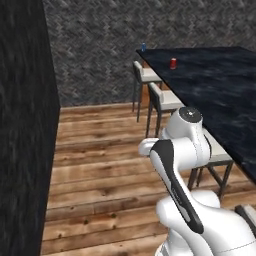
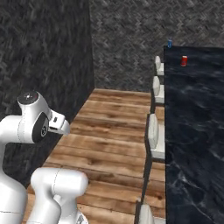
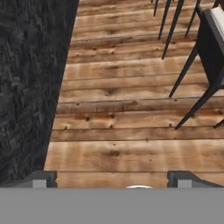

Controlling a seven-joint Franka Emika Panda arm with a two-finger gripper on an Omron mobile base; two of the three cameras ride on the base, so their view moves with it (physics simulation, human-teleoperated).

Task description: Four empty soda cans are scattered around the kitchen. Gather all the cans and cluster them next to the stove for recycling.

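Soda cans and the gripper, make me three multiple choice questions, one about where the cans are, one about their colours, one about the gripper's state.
1. Where do the two soda cans stand?
A. On the wooden floor
B. On the dark counter, toward its far end
C. On a stool seat

2. What colours are they?
A. One red, one blue
B. Both red
C. Both green

3. How is the gripper?
A. Shut on a can
B. Shut and empty
C. Open and empty

Answers:
1 B: the red can and the blue can both stand upright on the dark counter, the blue one near its far corner.
2 A: one is red, the other blue.
3 C: in the hand view the gripper has its tips spread wide over the wooden floor, nothing between them.
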